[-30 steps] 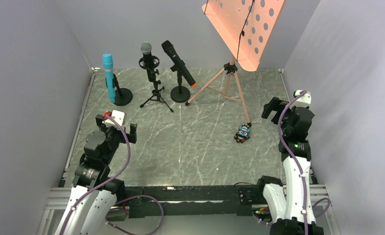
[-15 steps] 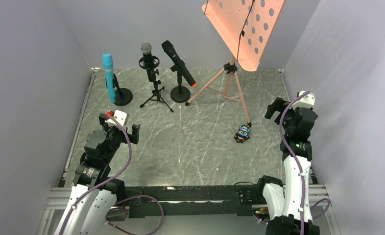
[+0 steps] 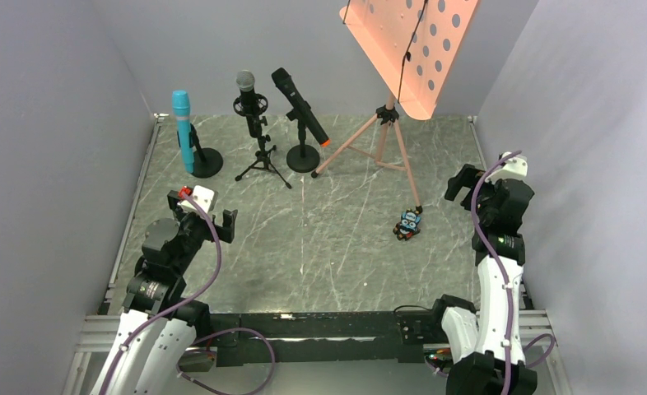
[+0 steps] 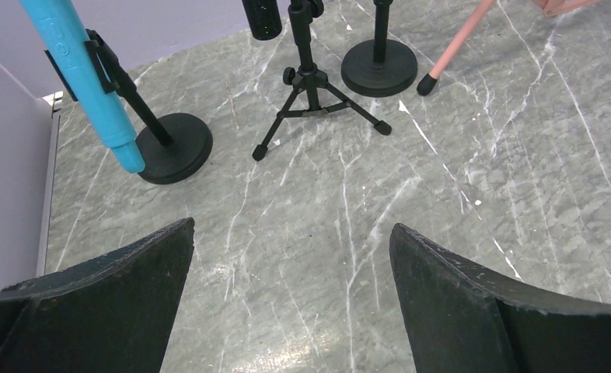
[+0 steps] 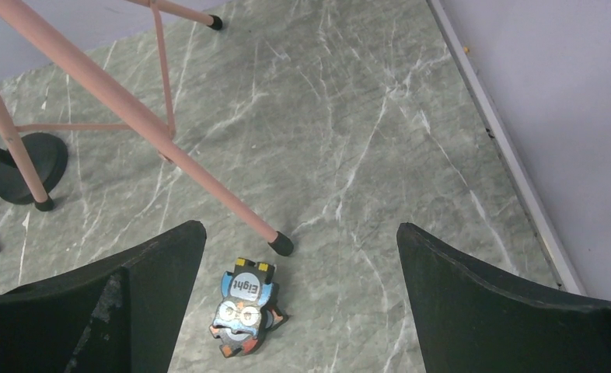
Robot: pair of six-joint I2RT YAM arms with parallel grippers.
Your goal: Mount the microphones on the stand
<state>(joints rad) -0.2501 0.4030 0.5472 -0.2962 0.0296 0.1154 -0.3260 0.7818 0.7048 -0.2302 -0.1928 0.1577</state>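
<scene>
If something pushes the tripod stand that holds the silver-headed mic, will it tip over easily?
Probably yes. The tripod stand has thin, narrow-spread legs and holds the mic at its top, so it looks top-heavy. Its slim frame seems light, so a low push may slide it; a high push would likely topple it.

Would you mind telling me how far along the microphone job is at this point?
Done: the teal mic, the silver-headed mic and the orange-tipped mic each sit clipped in a stand. In hand: nothing; the left gripper and right gripper are open and empty. Left: nothing apparent.
</scene>
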